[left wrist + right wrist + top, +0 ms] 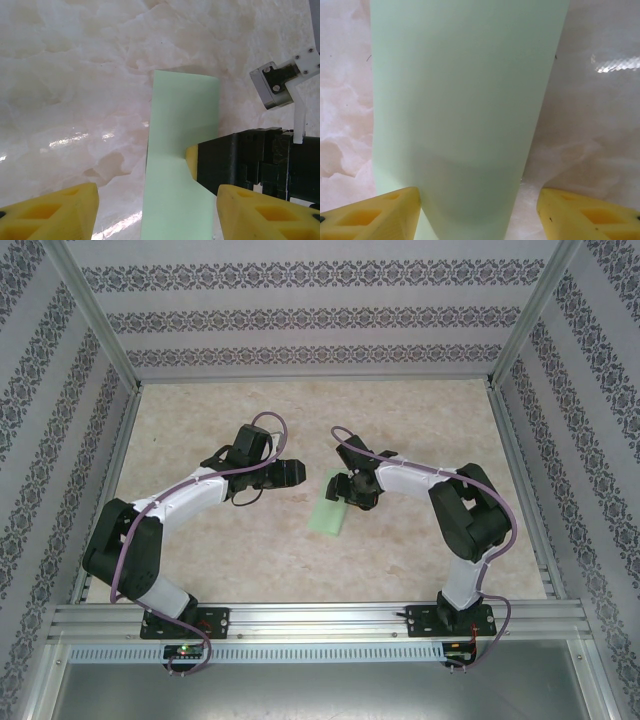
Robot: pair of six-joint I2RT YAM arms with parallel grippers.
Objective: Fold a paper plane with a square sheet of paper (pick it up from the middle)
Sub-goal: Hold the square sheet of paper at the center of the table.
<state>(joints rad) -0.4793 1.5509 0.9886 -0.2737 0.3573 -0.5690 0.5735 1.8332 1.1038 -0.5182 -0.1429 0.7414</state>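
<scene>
The square sheet of paper [329,510], pale green and folded into a long narrow strip, lies flat on the table's middle. My right gripper [345,490] hovers over its far end, open. In the right wrist view the strip [465,100] runs up between the two yellow fingertips [370,215], with a gap on the right side. My left gripper [292,473] is just left of the strip, also open. In the left wrist view the paper [180,125] lies between my left gripper's [157,220] fingertips. One yellow pad [191,156] of the right gripper is over the paper, well in from its right edge.
The marbled beige table [200,430] is boxed in by patterned walls [60,420] and aluminium posts. A metal rail [320,618] carrying both arm bases runs along the near edge. Purple cables loop over each arm.
</scene>
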